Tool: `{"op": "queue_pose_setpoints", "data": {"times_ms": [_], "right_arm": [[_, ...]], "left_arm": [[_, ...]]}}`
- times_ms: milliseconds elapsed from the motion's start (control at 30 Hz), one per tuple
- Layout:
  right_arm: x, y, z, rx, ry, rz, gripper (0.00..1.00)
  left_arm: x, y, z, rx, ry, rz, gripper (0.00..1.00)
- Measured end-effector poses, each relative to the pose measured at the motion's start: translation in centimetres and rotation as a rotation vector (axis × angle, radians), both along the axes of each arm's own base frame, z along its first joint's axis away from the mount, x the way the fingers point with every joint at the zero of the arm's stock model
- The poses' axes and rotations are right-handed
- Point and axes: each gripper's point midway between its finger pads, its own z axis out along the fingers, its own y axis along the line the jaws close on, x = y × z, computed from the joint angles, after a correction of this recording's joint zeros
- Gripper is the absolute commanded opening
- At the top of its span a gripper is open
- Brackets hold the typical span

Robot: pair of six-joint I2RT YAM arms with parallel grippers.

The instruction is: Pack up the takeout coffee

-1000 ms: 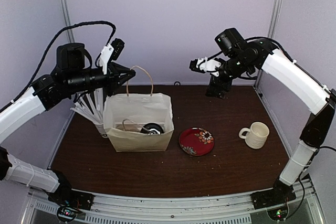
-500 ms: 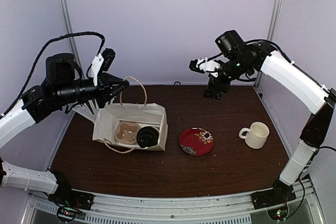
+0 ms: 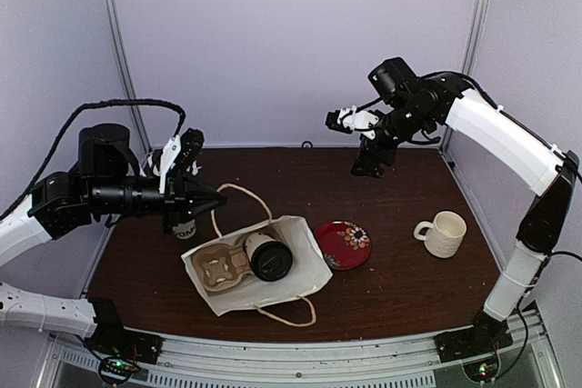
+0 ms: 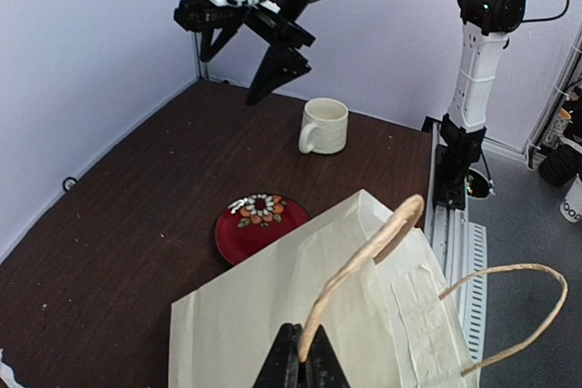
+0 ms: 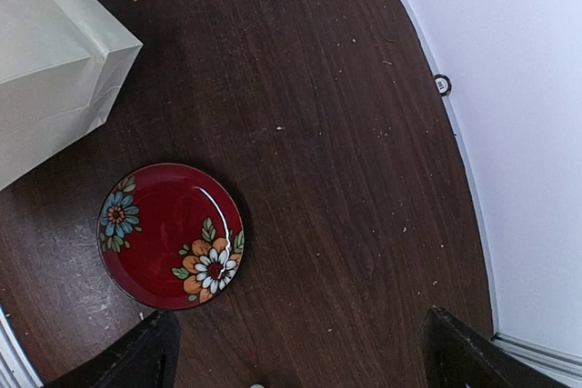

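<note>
The takeout coffee (image 3: 270, 259), a white cup under a black lid, lies inside the cream paper bag (image 3: 305, 283) beside a brown cardboard cup carrier (image 3: 218, 270). The bag hangs from my left gripper, its mouth facing up toward the top camera. My left gripper (image 3: 220, 197) is shut on one tan paper handle (image 4: 364, 256) of the bag (image 4: 273, 324), the fingertips (image 4: 284, 368) pinching it. The other handle (image 3: 286, 315) lies loose at the front. High over the back of the table, my right gripper (image 3: 342, 120) stands open and holds nothing; in its own view the fingers (image 5: 145, 361) are wide apart.
A red flowered plate (image 3: 344, 244) sits right of the bag, whose corner overlaps its edge. A cream ribbed mug (image 3: 443, 233) stands at the right. A paper cup with dark letters (image 3: 185, 229) is mostly hidden behind my left gripper.
My left gripper has dropped lower and come forward with the handle. The bag has been carried toward the front right. The right arm barely moved.
</note>
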Motion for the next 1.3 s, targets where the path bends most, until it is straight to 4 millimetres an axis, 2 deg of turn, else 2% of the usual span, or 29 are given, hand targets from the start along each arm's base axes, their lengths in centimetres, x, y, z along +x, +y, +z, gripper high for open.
{"op": "queue_pose_setpoints", "data": {"times_ms": [133,333,633,800,933,1000,1167,1300], "right_arm": [[-0.2,-0.1,-0.6,-0.012,0.017,0.000,0.96],[-0.4,0.0,-1.6,-0.024,0.049,0.007,0.96],[-0.5,0.1,-2.0,-0.024,0.066,0.015,0.96],[-0.8,0.0,-2.4,-0.030,0.078,0.021,0.96],[-1.4,0.0,-2.6,-0.026,0.092,0.032,0.95],[-1.5,-0.1,-2.4,-0.020,0.088,0.034,0.95],[-1.9,0.0,-1.8,-0.002,0.083,0.043,0.95],[-2.2,-0.1,-1.9,0.000,0.089,0.047,0.95]], "left_arm": [[-2.0,-0.2,-1.6,0.015,0.061,-0.050,0.00],[-3.9,-1.1,-1.8,0.010,0.101,-0.110,0.00],[-3.9,-1.9,-4.1,0.083,0.149,-0.121,0.00],[-3.2,-1.6,-3.5,0.103,0.104,-0.088,0.00],[-1.9,-1.1,-2.2,0.116,0.031,-0.028,0.00],[-0.6,-0.7,-1.5,0.141,-0.016,0.034,0.00],[3.6,0.3,-0.3,0.230,-0.136,0.229,0.00],[6.9,1.7,-1.0,0.325,-0.180,0.381,0.00]]}}
